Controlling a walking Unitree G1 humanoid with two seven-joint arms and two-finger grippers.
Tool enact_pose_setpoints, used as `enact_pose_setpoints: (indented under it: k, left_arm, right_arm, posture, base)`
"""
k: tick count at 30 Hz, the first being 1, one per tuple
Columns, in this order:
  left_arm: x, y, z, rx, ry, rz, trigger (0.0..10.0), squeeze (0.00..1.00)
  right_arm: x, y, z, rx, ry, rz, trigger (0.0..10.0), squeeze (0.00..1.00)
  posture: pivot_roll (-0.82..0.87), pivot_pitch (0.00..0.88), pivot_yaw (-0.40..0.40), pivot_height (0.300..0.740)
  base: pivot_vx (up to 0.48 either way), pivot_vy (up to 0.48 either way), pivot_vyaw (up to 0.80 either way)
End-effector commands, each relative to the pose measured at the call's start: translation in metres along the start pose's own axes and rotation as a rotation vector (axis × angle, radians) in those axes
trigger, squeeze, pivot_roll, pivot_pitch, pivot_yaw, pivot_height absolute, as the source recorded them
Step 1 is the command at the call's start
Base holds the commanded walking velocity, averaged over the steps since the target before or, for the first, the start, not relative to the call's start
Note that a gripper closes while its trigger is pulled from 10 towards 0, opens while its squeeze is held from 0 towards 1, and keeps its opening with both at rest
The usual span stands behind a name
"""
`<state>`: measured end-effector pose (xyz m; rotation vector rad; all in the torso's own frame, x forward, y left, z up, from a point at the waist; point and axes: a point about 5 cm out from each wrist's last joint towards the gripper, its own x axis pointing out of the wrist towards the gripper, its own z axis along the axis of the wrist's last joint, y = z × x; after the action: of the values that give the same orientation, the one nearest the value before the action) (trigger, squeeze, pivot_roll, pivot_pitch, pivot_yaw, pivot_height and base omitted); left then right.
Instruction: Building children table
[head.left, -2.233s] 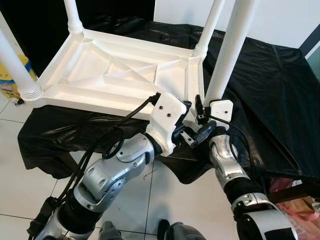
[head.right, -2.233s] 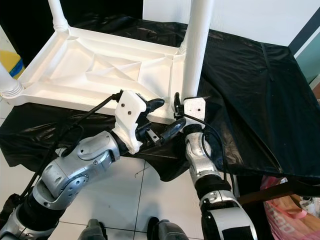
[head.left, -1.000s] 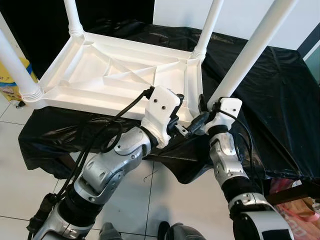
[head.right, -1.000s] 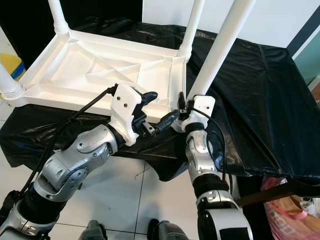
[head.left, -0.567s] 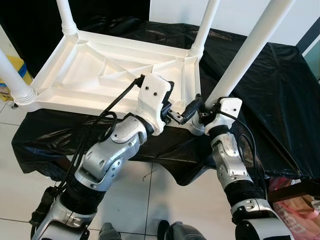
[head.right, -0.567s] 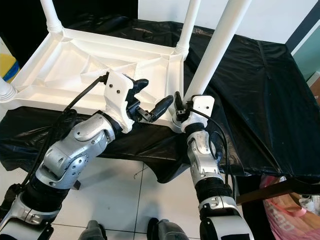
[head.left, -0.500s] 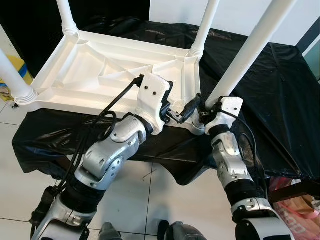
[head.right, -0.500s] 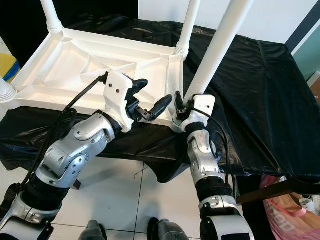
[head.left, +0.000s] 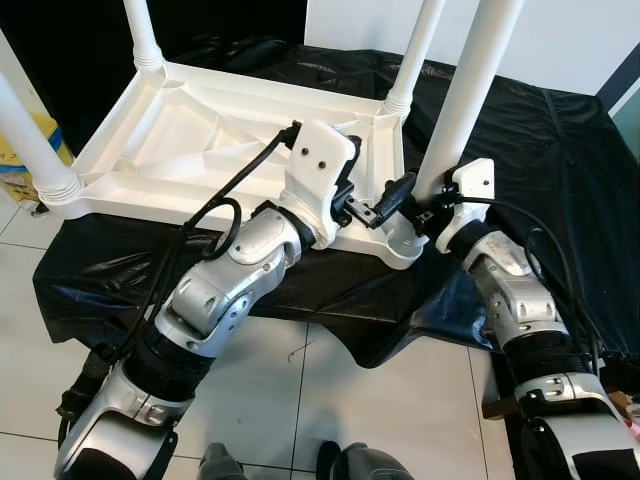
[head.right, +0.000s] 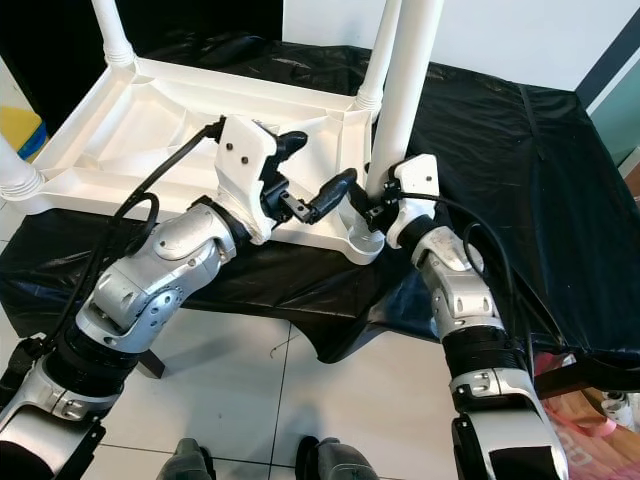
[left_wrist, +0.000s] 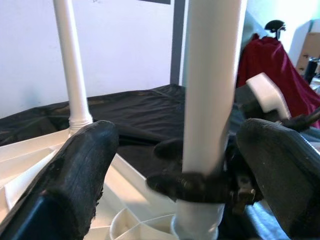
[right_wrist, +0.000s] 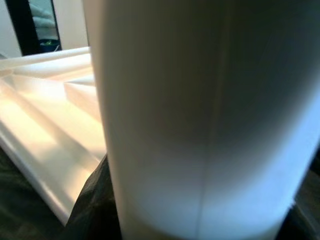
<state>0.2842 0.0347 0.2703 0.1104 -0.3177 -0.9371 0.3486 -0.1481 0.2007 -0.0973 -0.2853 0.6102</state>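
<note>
Right hand (head.right: 378, 212) clamps the loose white leg (head.right: 410, 80) low on its shaft, holding it upright over the near corner socket (head.right: 360, 243) of the upturned table top (head.right: 150, 120), which lies on the black-draped bench (head.right: 520, 180). Left hand (head.right: 318, 195) hovers spread wide, one finger either side of that leg, touching nothing. Leg: hollow plastic, judged light, stiff and slick; best held low near the socket for a straight, firm push.
</note>
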Motion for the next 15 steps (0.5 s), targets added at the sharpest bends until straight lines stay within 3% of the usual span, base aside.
enact_pose_setpoints:
  k: [1,7,15]
  left_arm:
    - [-0.002,-0.027,0.006,0.017,-0.027,-0.508,10.0,0.0]
    - [0.0,-0.028,0.02,-0.056,-0.078,-0.647,10.0,0.0]
    - [-0.001,-0.032,0.037,-0.136,-0.146,-0.762,10.0,0.0]
  right_arm:
    - [-0.006,0.001,0.0,-0.008,0.022,0.063,10.0,0.0]
    - [-0.017,0.008,0.004,-0.02,0.093,0.307,10.0,0.0]
    - [-0.028,0.015,0.001,-0.015,0.182,0.488,10.0,0.0]
  posture:
    - [0.05,0.104,-0.126,0.74]
    - [0.04,0.096,-0.12,0.74]
    - [0.04,0.096,-0.122,0.74]
  base:
    - [0.0,0.0,0.0]
    - [0.0,0.0,0.0]
    - [0.0,0.0,0.0]
